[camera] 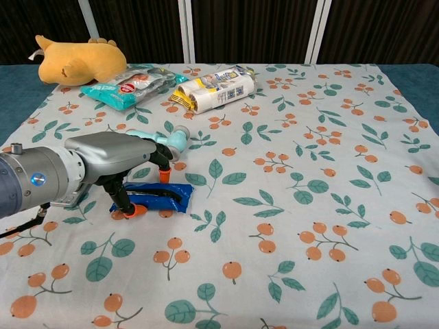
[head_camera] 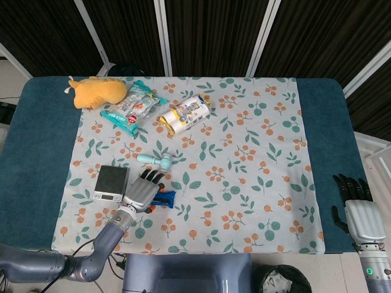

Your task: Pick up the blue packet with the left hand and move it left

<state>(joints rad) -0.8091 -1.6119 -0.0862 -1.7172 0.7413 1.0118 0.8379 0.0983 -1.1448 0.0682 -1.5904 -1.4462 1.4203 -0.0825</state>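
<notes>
Packet-wise, we saw the blue packet [camera: 159, 197] flat on the bench [camera: 288, 226], near-left, beside a scale [head_camera: 111, 182]. Our left hand [camera: 113, 154] arched over it, fingers [camera: 128, 209] straddling its left end, not clamped. Right hand [head_camera: 360, 217] hung released, far right.

Looks like a staged robot test lab, not a home: dark curtain panels [head_camera: 208, 36] with white frame bars behind, a tabletop [head_camera: 36, 159] under a leaf-and-berry cloth [head_camera: 256, 152], and mixed props, such as a small digital scale [head_camera: 110, 182].
</notes>
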